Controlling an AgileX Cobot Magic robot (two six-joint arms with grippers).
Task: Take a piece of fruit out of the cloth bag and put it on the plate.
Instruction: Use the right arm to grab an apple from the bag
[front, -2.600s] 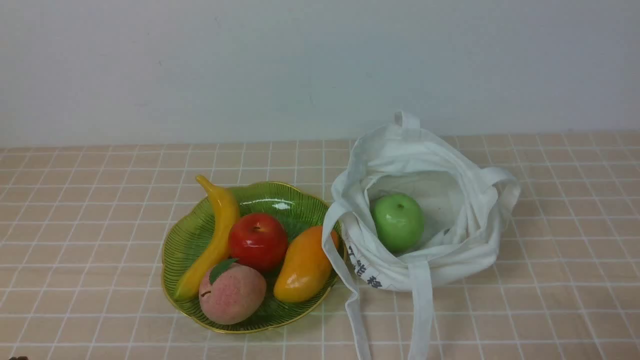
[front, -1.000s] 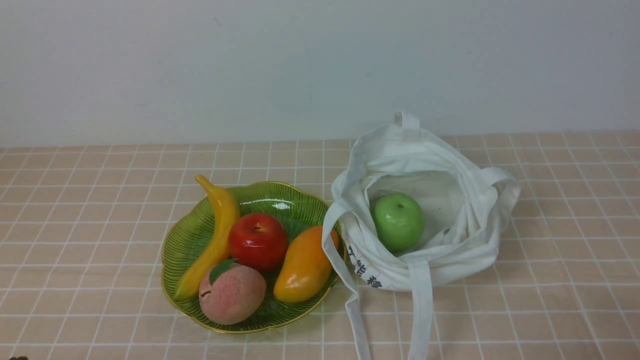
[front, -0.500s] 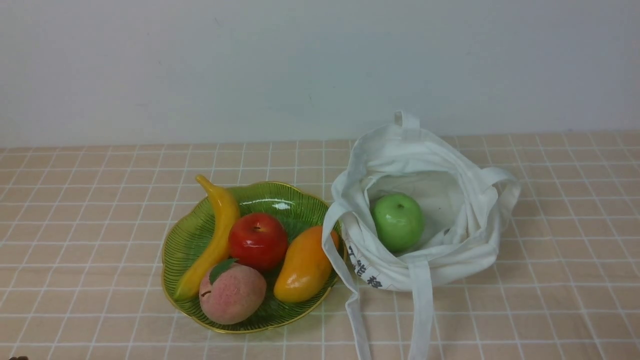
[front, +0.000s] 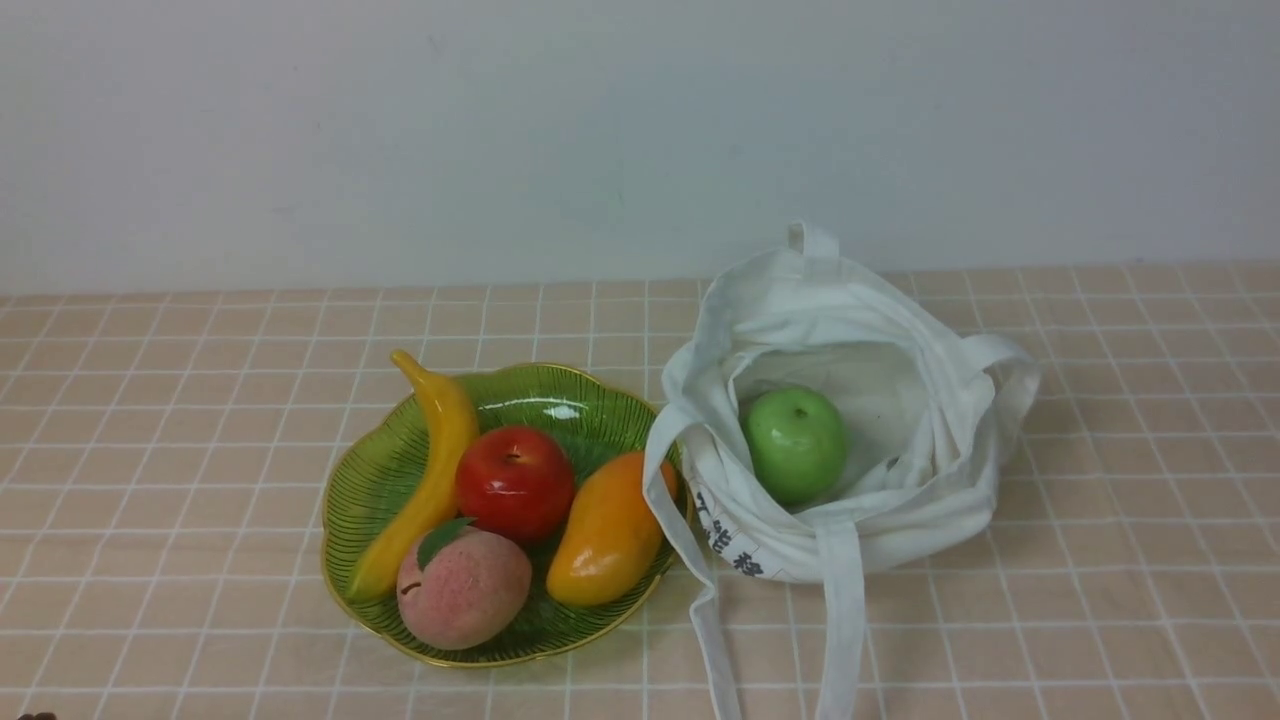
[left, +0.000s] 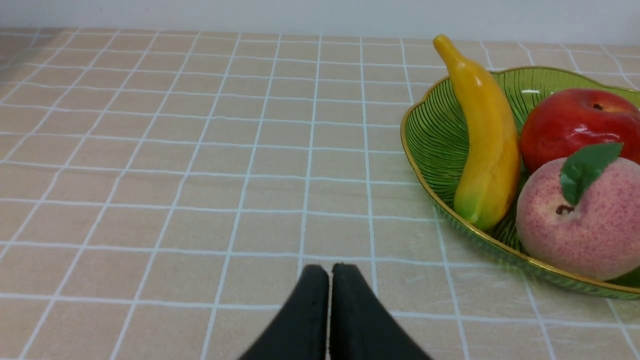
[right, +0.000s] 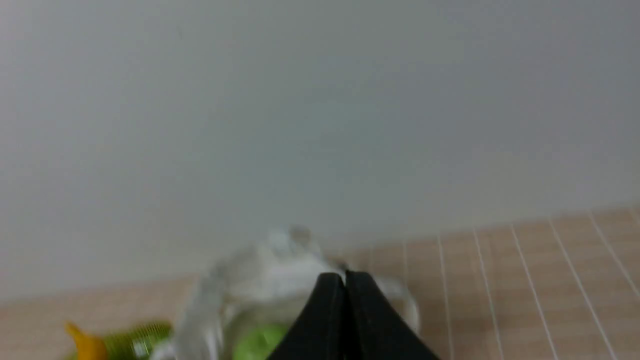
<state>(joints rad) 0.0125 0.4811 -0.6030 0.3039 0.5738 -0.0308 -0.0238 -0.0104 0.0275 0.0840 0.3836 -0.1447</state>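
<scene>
A pale, bare wall (front: 600, 130) stands behind a counter (front: 200, 400) covered in peach cloth with a white grid. The green ribbed plate (front: 560, 395), edged in gold, is the landmark. On it lie a yellow banana (front: 435, 470) along its left side, a red apple (front: 515, 482) in the middle, an orange mango (front: 605, 530) at its right edge and a pink peach (front: 465, 588) with a green leaf at its near edge. The four fruits lie touching or nearly so.

The white cloth bag (front: 900, 520) slumps open just right of the plate, its cloth meeting the rim beside the mango. A green apple (front: 795, 443) sits inside the bag, stem up, in the half nearer the plate. Two straps (front: 842, 620) trail from the bag toward the counter's near edge.

In the left wrist view the left jaws are pressed together and hold nothing, above bare counter to the plate's left, apart from its rim. The right wrist view is blurred; the right jaws are likewise closed and empty, with the bag and green apple beyond them, right of the plate.
</scene>
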